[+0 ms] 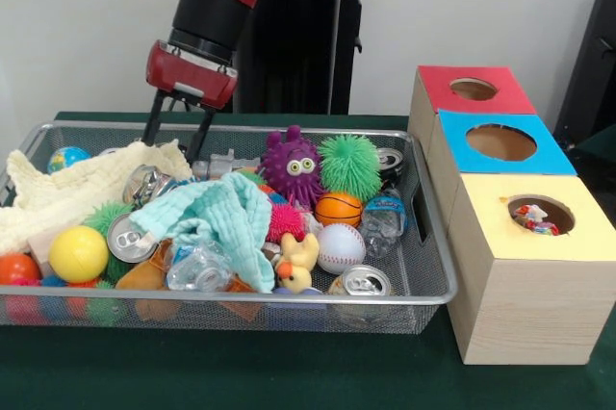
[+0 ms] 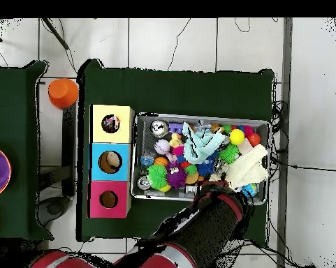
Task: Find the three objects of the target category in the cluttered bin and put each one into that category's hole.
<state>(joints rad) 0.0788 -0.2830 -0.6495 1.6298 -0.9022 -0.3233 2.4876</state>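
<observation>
Cream-yellow knitted cloth [image 1: 67, 189] atop the heap in bin [image 1: 428, 237], parted empty fingers [image 1: 176, 140] just behind, tips hidden.

Your work surface is a table covered in dark green cloth [image 1: 289, 376]. Directly on it you have the silver wire-mesh bin [image 1: 423, 285], heaped with toys and cloths. Just beside the bin stand three pale wooden boxes in a row, touching one another: the yellow-topped box [image 1: 539, 275] nearest the front camera, then the blue-topped box [image 1: 452, 155], then the red-topped box [image 1: 428, 92].
</observation>
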